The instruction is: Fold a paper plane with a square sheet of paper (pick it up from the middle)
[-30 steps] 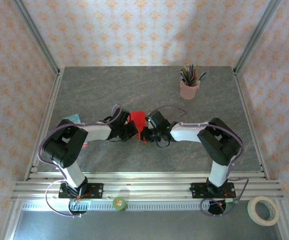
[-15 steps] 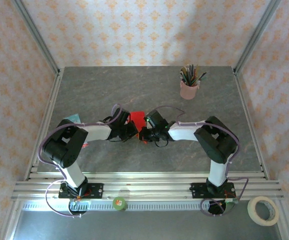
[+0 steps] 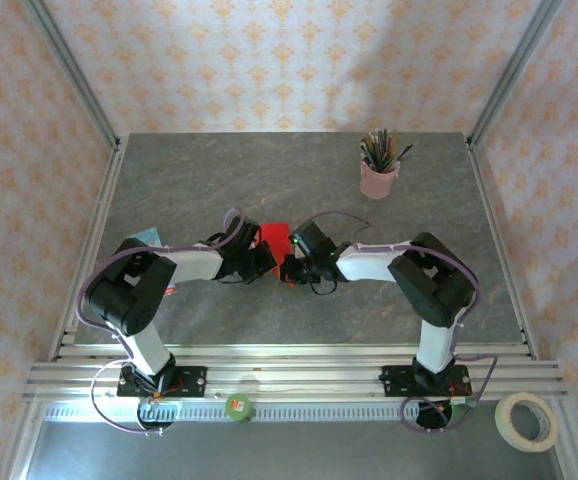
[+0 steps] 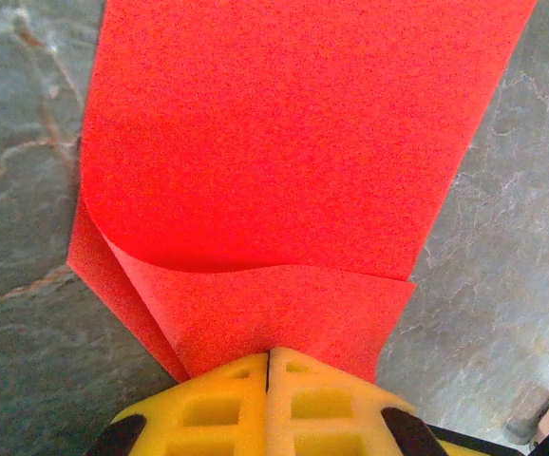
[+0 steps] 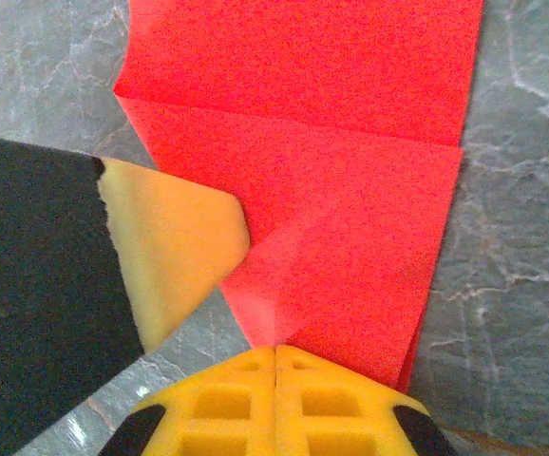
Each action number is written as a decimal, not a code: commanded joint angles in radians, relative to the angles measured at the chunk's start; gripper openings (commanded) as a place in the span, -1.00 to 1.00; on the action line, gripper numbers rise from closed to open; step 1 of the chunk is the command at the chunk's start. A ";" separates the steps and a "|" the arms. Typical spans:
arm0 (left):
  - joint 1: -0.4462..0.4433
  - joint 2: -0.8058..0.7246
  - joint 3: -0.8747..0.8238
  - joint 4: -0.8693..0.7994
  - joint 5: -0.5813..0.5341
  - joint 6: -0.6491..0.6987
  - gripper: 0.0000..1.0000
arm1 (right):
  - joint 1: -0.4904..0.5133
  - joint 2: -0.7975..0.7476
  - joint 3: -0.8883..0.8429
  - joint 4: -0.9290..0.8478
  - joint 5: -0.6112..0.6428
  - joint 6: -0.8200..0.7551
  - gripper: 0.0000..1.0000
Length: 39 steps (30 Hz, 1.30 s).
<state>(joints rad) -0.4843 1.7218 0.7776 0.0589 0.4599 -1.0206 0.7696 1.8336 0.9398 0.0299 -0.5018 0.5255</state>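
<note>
The square sheet of paper is bright red and lies partly folded on the grey table, at its middle. A loose flap of the paper curves back toward my left gripper, which is shut with its tips against the flap's near edge. My right gripper is also shut, its tips at a pointed corner of the folded paper. The left pinches the paper; whether the right does too is hidden. From above, the left gripper and right gripper nearly meet. A left finger overlaps the paper's edge.
A pink pencil cup stands at the back right of the table. A tape roll and a green disc sit beyond the front rail. A small teal item lies by the left arm's elbow.
My right gripper has come down slightly. The paper and the left arm stay put.
</note>
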 commanded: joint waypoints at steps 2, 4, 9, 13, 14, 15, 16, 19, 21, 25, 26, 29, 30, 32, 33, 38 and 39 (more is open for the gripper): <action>0.007 0.077 -0.043 -0.115 -0.101 0.017 -0.93 | -0.003 -0.002 -0.040 -0.081 0.004 -0.024 -0.93; 0.008 0.077 -0.042 -0.115 -0.102 0.017 -0.93 | -0.003 -0.016 -0.061 -0.086 0.002 -0.025 -0.93; 0.012 0.078 -0.045 -0.116 -0.102 0.020 -0.94 | -0.003 -0.059 -0.124 -0.103 0.000 -0.027 -0.93; 0.012 0.076 -0.044 -0.117 -0.102 0.023 -0.94 | -0.003 -0.105 -0.184 -0.106 -0.009 -0.017 -0.92; 0.013 0.075 -0.044 -0.117 -0.100 0.024 -0.94 | -0.003 -0.121 -0.206 -0.101 -0.015 -0.013 -0.92; 0.013 0.074 -0.041 -0.116 -0.100 0.024 -0.93 | -0.003 -0.135 -0.222 -0.100 -0.018 -0.010 -0.92; 0.012 0.073 -0.040 -0.116 -0.099 0.025 -0.94 | -0.004 -0.146 -0.231 -0.102 -0.019 -0.009 -0.92; 0.012 0.070 -0.037 -0.111 -0.094 0.027 -0.93 | -0.008 -0.198 -0.223 -0.116 -0.014 -0.022 -0.91; 0.013 0.067 -0.035 -0.106 -0.091 0.027 -0.93 | -0.010 -0.245 -0.193 -0.110 0.003 -0.025 -0.90; 0.013 0.060 -0.034 -0.104 -0.086 0.028 -0.94 | -0.010 -0.260 -0.150 -0.048 0.002 -0.012 -0.84; 0.012 0.058 -0.033 -0.104 -0.085 0.028 -0.94 | -0.010 -0.241 -0.135 -0.037 -0.003 -0.009 -0.84; 0.013 0.058 -0.027 -0.100 -0.075 0.028 -0.93 | -0.010 -0.167 -0.090 -0.027 -0.012 -0.005 -0.88; 0.012 0.059 -0.027 -0.099 -0.072 0.028 -0.93 | -0.010 -0.149 -0.080 -0.015 -0.014 -0.001 -0.90; 0.012 0.055 -0.024 -0.099 -0.068 0.028 -0.93 | -0.010 -0.118 -0.060 0.004 -0.012 0.003 -0.92; 0.012 0.053 -0.022 -0.099 -0.067 0.029 -0.93 | -0.010 -0.103 -0.047 0.007 -0.009 0.003 -0.93; 0.012 0.038 -0.004 -0.098 -0.055 0.031 -0.93 | -0.012 -0.039 -0.010 -0.015 0.011 -0.001 -0.98; 0.012 0.033 -0.002 -0.092 -0.050 0.031 -0.92 | -0.012 -0.031 -0.011 -0.022 0.017 -0.001 -0.98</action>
<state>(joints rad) -0.4835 1.7233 0.7845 0.0593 0.4637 -1.0122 0.7647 1.7802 0.9073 0.0154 -0.5156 0.5209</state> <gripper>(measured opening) 0.062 0.040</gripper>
